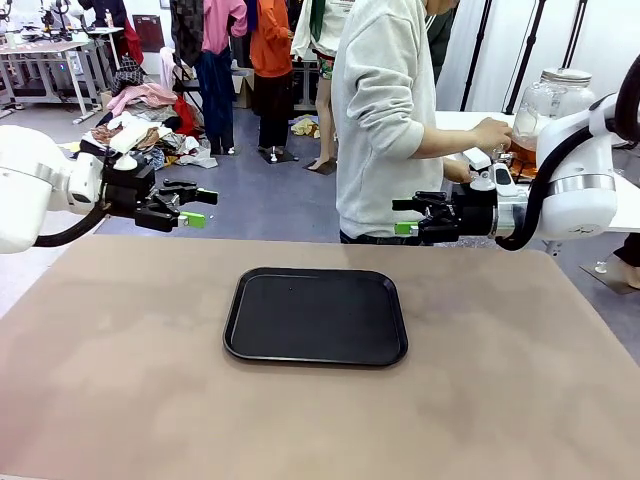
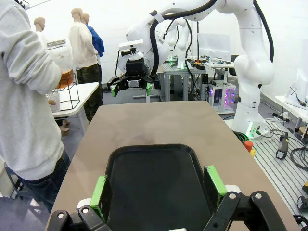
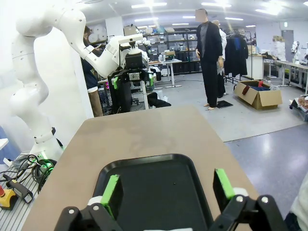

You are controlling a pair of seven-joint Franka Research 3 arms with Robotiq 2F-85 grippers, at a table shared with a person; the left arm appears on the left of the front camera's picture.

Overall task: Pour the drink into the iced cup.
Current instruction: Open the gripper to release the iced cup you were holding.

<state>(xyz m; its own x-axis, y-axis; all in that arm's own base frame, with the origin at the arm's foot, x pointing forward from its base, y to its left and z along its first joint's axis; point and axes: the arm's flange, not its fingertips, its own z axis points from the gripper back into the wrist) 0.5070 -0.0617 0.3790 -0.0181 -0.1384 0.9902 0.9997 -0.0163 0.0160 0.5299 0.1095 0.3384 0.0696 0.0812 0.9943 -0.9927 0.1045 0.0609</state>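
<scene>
The drink (image 2: pixel 67 78) is an amber layer low in a large clear glass jar (image 1: pixel 548 98) with a metal lid. The jar stands on a wire stand on a white side table, beyond my table's far right corner. A person in a grey sweatshirt (image 1: pixel 380 110) holds a hand (image 1: pixel 492 131) at the jar. A pale clear thing (image 2: pixel 52 102) sits at that hand; I cannot tell if it is the iced cup. My left gripper (image 1: pixel 198 207) (image 2: pixel 156 185) hovers open and empty at the far left. My right gripper (image 1: pixel 400 217) (image 3: pixel 167 188) hovers open and empty at the far right.
A black tray (image 1: pixel 315 315) (image 2: pixel 154 163) (image 3: pixel 154 173) with nothing on it lies in the middle of the tan table (image 1: pixel 120 380). The two grippers face each other across it. The white side table (image 1: pixel 470 122) stands behind the right arm.
</scene>
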